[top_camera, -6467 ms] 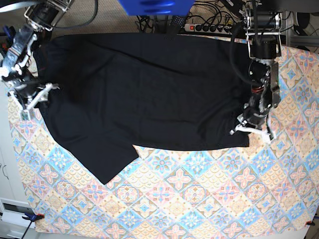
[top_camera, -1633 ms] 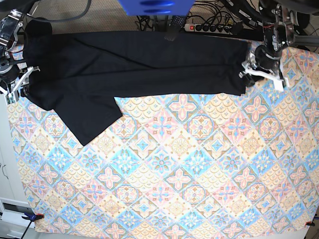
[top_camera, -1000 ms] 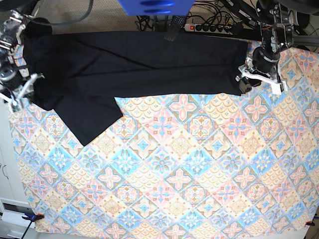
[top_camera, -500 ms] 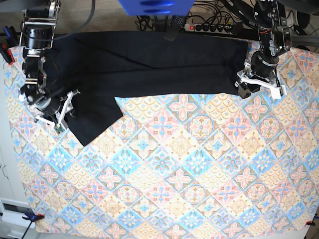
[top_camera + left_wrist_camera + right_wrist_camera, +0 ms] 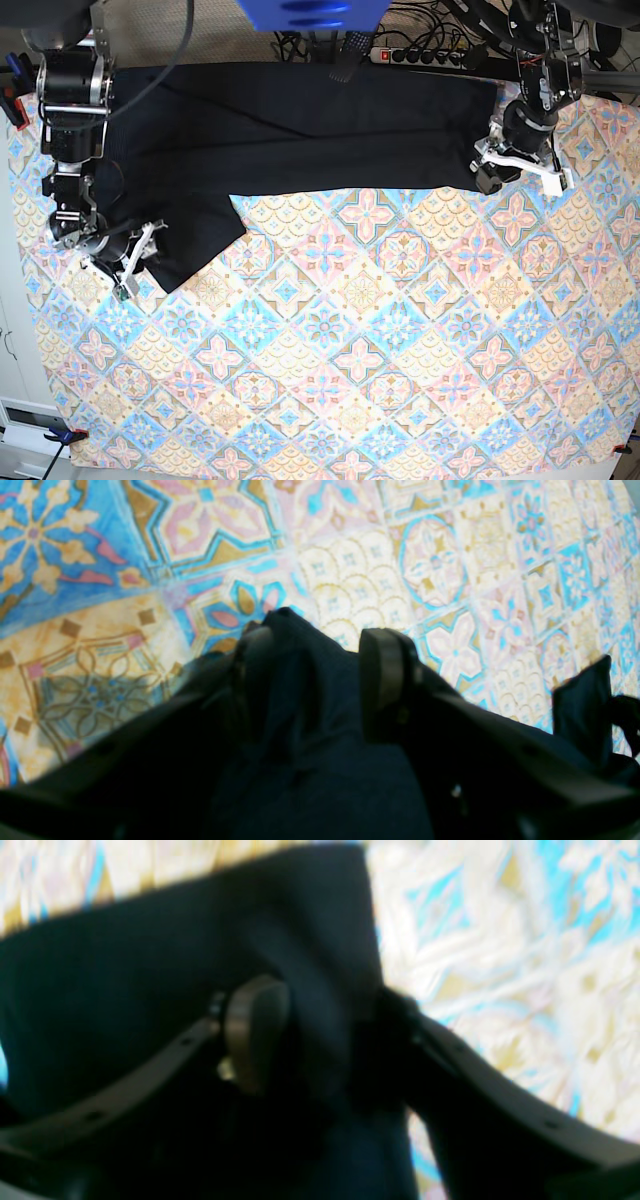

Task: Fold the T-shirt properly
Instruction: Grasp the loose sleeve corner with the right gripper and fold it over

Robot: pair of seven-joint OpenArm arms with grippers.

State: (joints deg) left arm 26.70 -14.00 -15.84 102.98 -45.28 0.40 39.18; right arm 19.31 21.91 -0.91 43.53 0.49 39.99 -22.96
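From the base view I saw the T-shirt [image 5: 300, 125] folded into a long band across the counter [image 5: 380, 340] toward twelve o'clock, one sleeve hanging toward eight. Only my wrist views showed the grips: the left tool [image 5: 320, 680] was open above a cloth corner, while the right tool [image 5: 320, 1035] straddled the sleeve edge, its hold unclear to me.

right wrist view blurred throughout, T-shirt [image 5: 150, 950] cut off at its left edge, right gripper [image 5: 320, 1040] grip unclear, right gripper bases out of focus
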